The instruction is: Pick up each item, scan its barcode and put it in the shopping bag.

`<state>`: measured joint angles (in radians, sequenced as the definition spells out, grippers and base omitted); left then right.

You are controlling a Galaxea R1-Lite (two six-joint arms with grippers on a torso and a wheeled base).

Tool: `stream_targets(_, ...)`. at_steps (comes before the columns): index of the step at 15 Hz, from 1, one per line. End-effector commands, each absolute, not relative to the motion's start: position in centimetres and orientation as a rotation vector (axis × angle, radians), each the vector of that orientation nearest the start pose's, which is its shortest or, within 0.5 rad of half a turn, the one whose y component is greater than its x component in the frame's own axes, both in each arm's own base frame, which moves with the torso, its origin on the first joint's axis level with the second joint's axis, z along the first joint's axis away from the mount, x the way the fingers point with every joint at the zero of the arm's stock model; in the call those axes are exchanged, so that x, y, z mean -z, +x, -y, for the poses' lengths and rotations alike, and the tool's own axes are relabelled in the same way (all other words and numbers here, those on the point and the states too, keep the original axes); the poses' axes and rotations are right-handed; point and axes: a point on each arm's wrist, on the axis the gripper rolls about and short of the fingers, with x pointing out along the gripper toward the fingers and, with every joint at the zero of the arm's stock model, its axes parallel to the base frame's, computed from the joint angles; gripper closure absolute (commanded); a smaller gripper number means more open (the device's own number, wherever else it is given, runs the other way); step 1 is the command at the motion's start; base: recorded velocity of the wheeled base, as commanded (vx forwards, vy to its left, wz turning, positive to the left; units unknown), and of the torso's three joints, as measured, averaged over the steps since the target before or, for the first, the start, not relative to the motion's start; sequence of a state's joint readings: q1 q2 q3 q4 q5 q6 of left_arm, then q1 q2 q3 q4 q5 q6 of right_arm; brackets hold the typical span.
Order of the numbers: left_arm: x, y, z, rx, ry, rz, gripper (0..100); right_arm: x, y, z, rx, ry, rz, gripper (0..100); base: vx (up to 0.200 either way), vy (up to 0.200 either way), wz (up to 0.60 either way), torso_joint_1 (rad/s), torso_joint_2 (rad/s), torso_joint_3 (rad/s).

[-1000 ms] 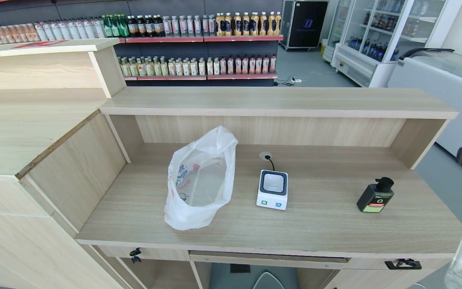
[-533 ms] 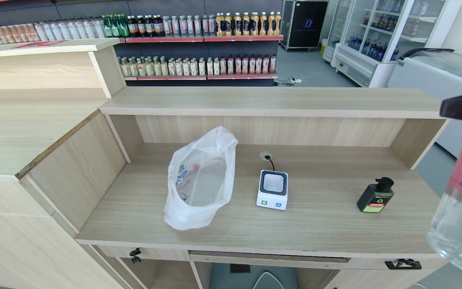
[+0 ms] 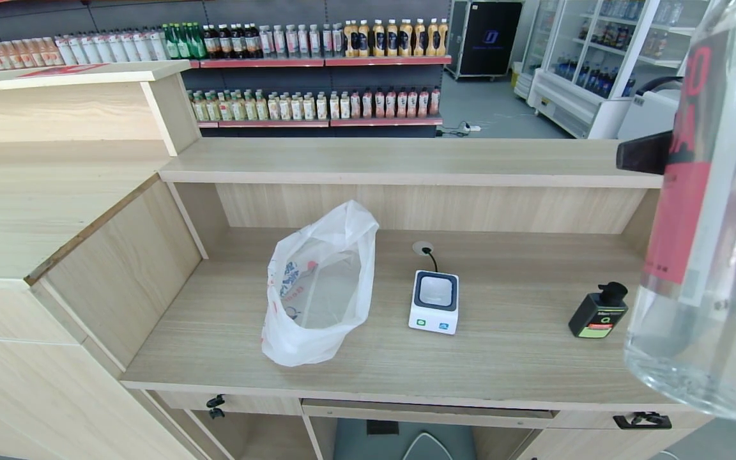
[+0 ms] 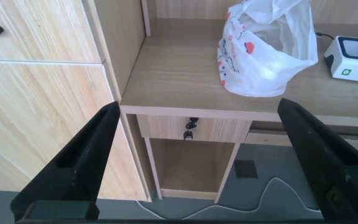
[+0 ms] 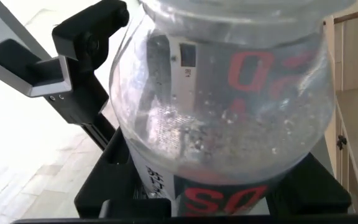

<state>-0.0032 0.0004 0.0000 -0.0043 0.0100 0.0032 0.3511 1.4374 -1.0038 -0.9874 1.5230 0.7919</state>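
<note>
a light wooden counter [image 3: 508,358] carries a white shopping bag [image 3: 317,287], a scanner [image 3: 434,301] and a dark pump bottle [image 3: 598,312].

Clear, red-labelled bottle [image 3: 710,275]

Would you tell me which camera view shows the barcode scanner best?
The head view: the scanner sits whole on the counter, window facing up, beside the bag. The left wrist view catches it at the picture's edge, past the bag.

Left pincer [image 4: 199,107] wide, right pincer [image 5: 219,183] clamped.
</note>
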Motion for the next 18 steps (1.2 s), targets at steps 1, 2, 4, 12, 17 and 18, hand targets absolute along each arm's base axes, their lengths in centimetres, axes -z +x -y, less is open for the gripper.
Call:
stream_targets(1, -7.6, -2.3, 0.0, -0.008, 0.002, 0.005, 0, -33.2, 19.7, -10.0, -1.887, 0.202, -0.233, 100, 0.000, 0.000, 0.00, 0.000, 0.00, 0.000)
stream_targets(2, -7.6, -2.3, 0.0, -0.008, 0.003, 0.005, 0, -33.3, 19.5, -10.1, -1.895, 0.200, -0.232, 100, 0.000, 0.000, 0.00, 0.000, 0.00, 0.000)
stream_targets(4, -7.6, -2.3, 0.0, -0.008, 0.003, 0.005, 0, -33.3, 19.4, -10.3, -1.907, 0.200, -0.236, 100, 0.000, 0.000, 0.00, 0.000, 0.00, 0.000)
stream_targets(12, -7.6, -2.3, 0.0, -0.008, 0.003, 0.005, 0, -33.0, 18.9, -10.4, -1.916, 0.204, -0.245, 100, 0.000, 0.000, 0.00, 0.000, 0.00, 0.000)
stream_targets(17, -7.6, -2.3, 0.0, -0.008, 0.003, 0.005, 0, -29.2, 19.4, -5.6, -1.687, 0.224, -0.224, 100, 0.000, 0.000, 0.00, 0.000, 0.00, 0.000)
stream_targets(18, -7.6, -2.3, 0.0, -0.008, 0.003, 0.005, 0, -28.2, 19.5, -4.1, -1.614, 0.220, -0.206, 100, 0.000, 0.000, 0.00, 0.000, 0.00, 0.000)
